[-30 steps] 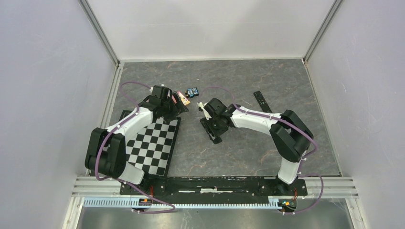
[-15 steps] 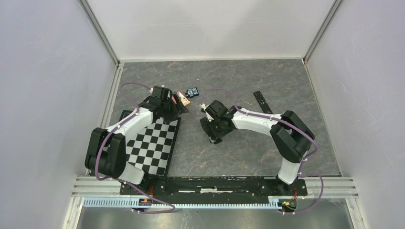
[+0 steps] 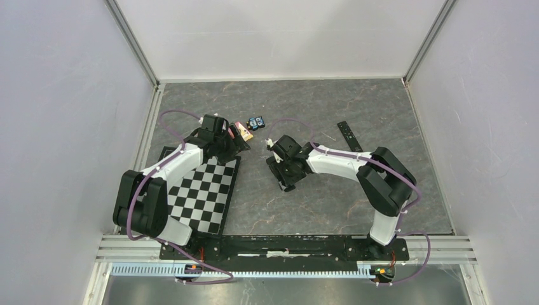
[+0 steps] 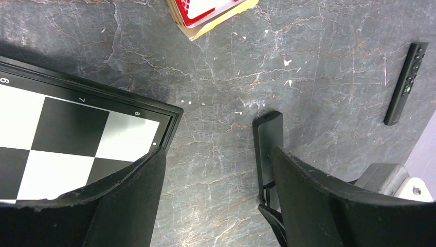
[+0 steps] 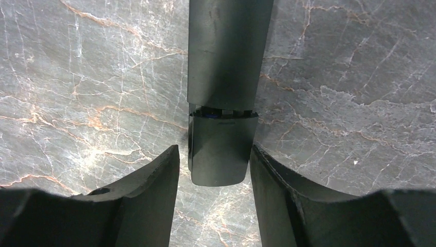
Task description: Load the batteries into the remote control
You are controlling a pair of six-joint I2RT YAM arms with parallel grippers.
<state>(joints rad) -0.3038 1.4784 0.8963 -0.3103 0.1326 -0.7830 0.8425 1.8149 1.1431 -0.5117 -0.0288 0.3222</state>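
Checkerboard (image 3: 203,190) squares lie nearest on the bench (image 3: 318,210), at the left. The left gripper (image 4: 218,154) hangs just past the board's far corner, jaws wide apart and holding nothing.

To its right, near the middle, the right gripper (image 5: 215,152) points down over the remote control (image 5: 229,51), which lies with its plain back upward. Its jaws stand apart astride one end of the remote, a finger on each side of the battery cover (image 5: 220,164). A thin gap shows on one side, so no squeeze is evident. The cover sits slid a little off the body, and a sliver of blue (image 5: 213,114) shows in the seam. This is probably one of the batteries in its bay, though too little shows to be sure. No loose cells are visible.

The step in hand looks like sliding that cover along its rails. To do it well, the right jaws should close evenly on the cover's edges, not on the body. They should then push straight along the remote's length, keeping the cover flat so its tabs do not ride up. The left gripper could pin the body so it does not skate.

Farther off, a red-and-yellow pack (image 4: 205,13) lies beyond the left gripper, with a blue-and-black gadget (image 3: 256,121) beside it. A second remote (image 3: 348,135) lies at the far right.
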